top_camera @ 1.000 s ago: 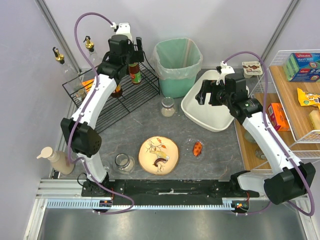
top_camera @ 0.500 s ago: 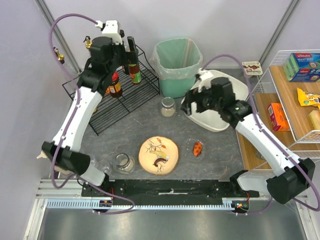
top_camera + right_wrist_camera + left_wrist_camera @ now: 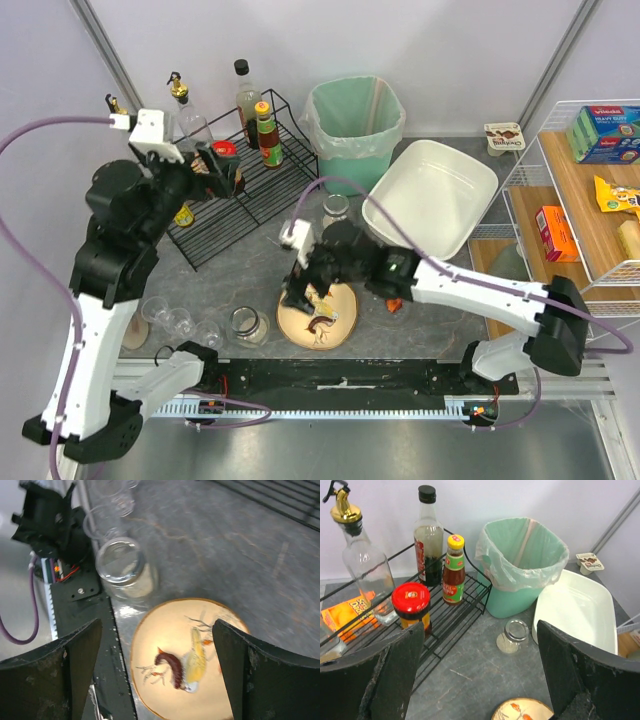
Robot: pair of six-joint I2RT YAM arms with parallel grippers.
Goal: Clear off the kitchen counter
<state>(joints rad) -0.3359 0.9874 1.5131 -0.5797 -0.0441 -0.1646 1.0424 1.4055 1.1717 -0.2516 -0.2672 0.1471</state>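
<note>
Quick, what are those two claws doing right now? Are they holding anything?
Left gripper: open, holding nothing.
Right gripper: open, holding nothing, well above the bird plate.

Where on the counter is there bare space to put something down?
Bare counter lies between the rack, the small jar and the plate. The near left corner is crowded with cups and a glass jar.

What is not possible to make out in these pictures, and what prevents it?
Top view: the small orange item is mostly under the right arm, so its kind is unclear.
Top view: the print on the small tub by the white basin is too small to read.
Right wrist view: the glasses at the top edge are blurred and cut off.
</note>
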